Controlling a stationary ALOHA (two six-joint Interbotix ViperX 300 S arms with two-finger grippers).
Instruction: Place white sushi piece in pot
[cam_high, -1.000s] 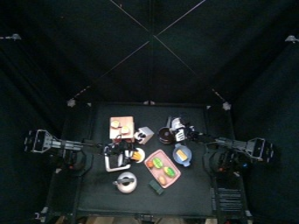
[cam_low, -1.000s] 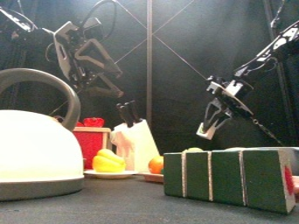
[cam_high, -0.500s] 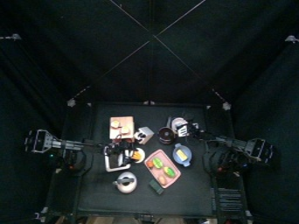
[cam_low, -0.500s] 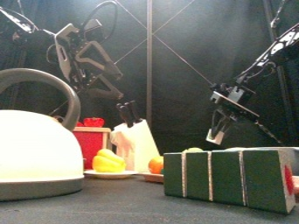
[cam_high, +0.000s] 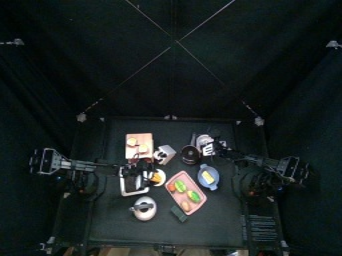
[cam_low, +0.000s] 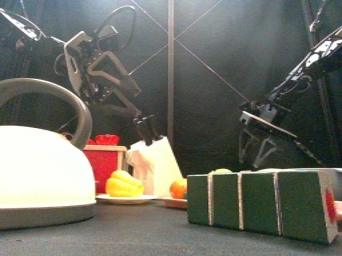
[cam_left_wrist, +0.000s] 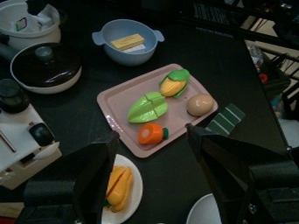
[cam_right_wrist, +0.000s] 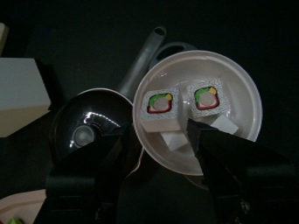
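Two white sushi pieces (cam_right_wrist: 160, 103) with green and red centres lie in a white pot (cam_right_wrist: 233, 83). The black pot (cam_right_wrist: 93, 131) stands beside the white pot with its lid on; it also shows in the left wrist view (cam_left_wrist: 47, 68) and the top view (cam_high: 191, 155). My right gripper (cam_right_wrist: 163, 171) hangs open above the white pot's near rim and the black pot, holding nothing. In the front view the right gripper (cam_low: 257, 155) hangs at the right, behind the green box. My left gripper (cam_left_wrist: 176, 171) stands open and empty near the yellow pepper.
A pan handle (cam_right_wrist: 152, 48) juts out past the white pot. The tray holds toy vegetables; a blue bowl (cam_left_wrist: 128, 39) and a green striped box (cam_left_wrist: 228, 118) sit near it. A large kettle (cam_low: 40, 170) stands at the front, and a white knife block (cam_low: 154, 160) further back.
My right gripper has opened wider and sunk lower toward the table. The left arm has barely moved.
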